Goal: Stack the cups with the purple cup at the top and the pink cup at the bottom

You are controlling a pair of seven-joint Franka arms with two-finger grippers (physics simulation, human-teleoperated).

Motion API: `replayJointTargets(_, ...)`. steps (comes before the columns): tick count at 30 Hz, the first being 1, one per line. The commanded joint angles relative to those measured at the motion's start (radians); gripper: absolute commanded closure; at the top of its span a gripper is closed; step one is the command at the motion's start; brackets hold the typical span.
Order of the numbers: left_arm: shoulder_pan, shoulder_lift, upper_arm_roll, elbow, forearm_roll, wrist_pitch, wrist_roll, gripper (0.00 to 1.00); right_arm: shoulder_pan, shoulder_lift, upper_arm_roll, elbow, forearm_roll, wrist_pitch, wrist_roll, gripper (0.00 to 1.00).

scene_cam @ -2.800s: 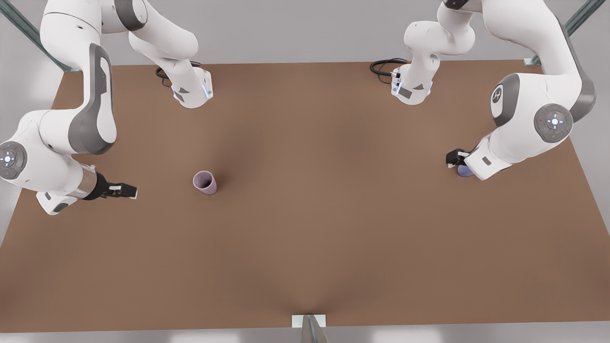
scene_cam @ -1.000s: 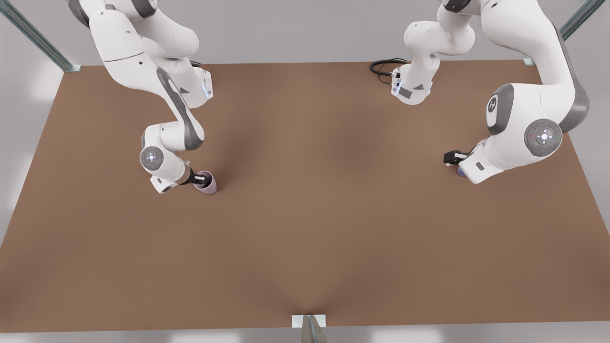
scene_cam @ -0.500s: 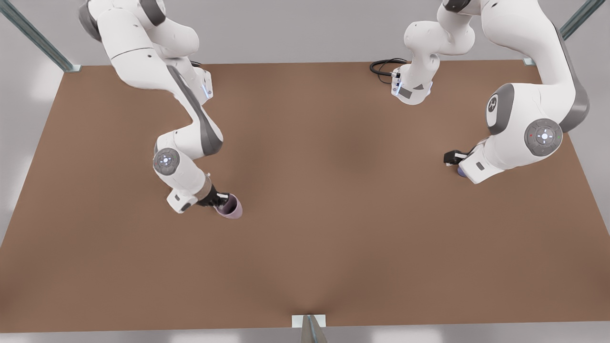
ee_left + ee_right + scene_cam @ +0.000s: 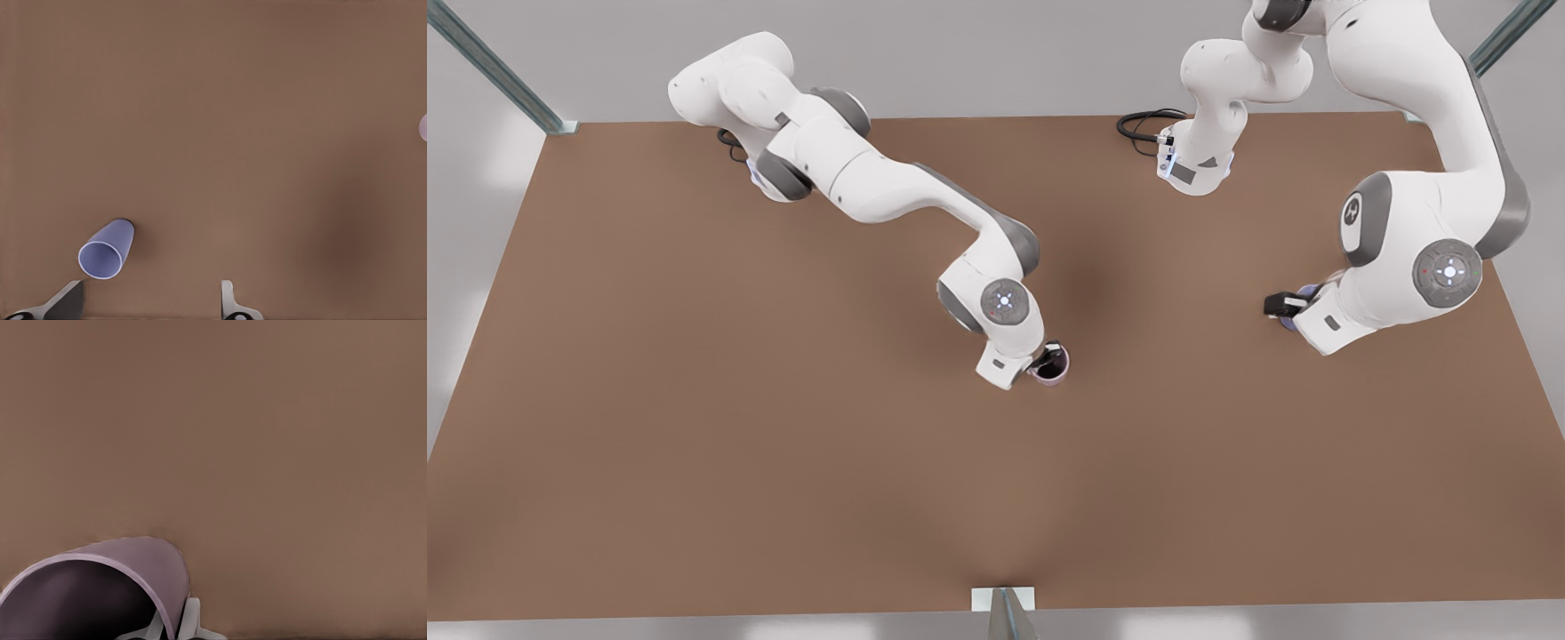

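Holding the pink cup by its rim mid-worktop, my right tool pinches the wall so the mouth stays free. Left tool hangs wide beside the purple cup, near the front view's right.

We note two arms w/ glossy white shells, grey joint bands, round grey end caps w/ small lit dots. Black cable coils by one base. Wrist sections taper to dark collars; fingers pale grey, thin, blade-like. One link bears a round logo mark.
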Motion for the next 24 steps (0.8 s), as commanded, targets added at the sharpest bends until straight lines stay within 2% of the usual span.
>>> replayJointTargets(1, 0.011, 0.012, 0.042, 0.000, 0.011, 0.037, 0.005, 0.00, 0.017, 0.014, -0.016, 0.001, -0.006, -0.039, 0.292, 0.79)
replayJointTargets(4, 0.034, 0.010, 0.080, -0.061, 0.014, 0.114, 0.006, 0.00, 0.029, 0.023, -0.022, 0.001, -0.006, -0.030, 0.292, 0.79)
replayJointTargets(6, 0.035, -0.077, 0.091, -0.276, 0.070, 0.270, 0.009, 0.00, 0.063, 0.027, -0.058, -0.001, -0.006, -0.028, 0.292, 0.79)
replayJointTargets(7, 0.035, -0.079, 0.091, -0.298, 0.092, 0.270, 0.009, 0.00, 0.066, 0.035, -0.071, -0.001, -0.006, -0.028, 0.292, 0.53)
replayJointTargets(8, 0.037, -0.080, 0.093, -0.311, 0.090, 0.255, 0.008, 0.00, 0.068, 0.035, -0.072, -0.001, -0.006, -0.028, 0.292, 0.04)
replayJointTargets(9, 0.044, -0.077, 0.111, -0.322, 0.087, 0.241, 0.009, 0.00, 0.068, 0.035, -0.075, -0.001, -0.006, -0.028, 0.290, 0.00)
replayJointTargets(13, 0.078, -0.068, 0.128, -0.368, 0.084, 0.263, 0.009, 0.00, 0.066, 0.035, -0.074, -0.001, -0.006, -0.025, 0.289, 0.00)
replayJointTargets(18, 0.098, -0.068, 0.179, -0.472, 0.084, 0.401, 0.049, 0.00, 0.068, 0.020, -0.065, -0.001, 0.005, -0.013, 0.290, 0.00)
replayJointTargets(20, 0.117, -0.068, 0.180, -0.531, 0.084, 0.480, 0.049, 0.00, 0.022, -0.081, -0.054, -0.007, 0.013, -0.030, 0.281, 0.00)
replayJointTargets(22, 0.120, -0.068, 0.182, -0.557, 0.086, 0.494, 0.063, 0.00, -0.079, -0.236, -0.054, -0.091, 0.008, -0.192, 0.145, 0.00)
replayJointTargets(23, 0.120, -0.068, 0.191, -0.577, 0.089, 0.497, 0.072, 0.00, -0.173, -0.337, -0.054, -0.208, 0.007, -0.229, 0.073, 0.00)
replayJointTargets(24, 0.120, -0.068, 0.203, -0.598, 0.089, 0.520, 0.080, 0.00, -0.297, -0.518, -0.054, -0.439, 0.008, -0.171, -0.018, 0.00)
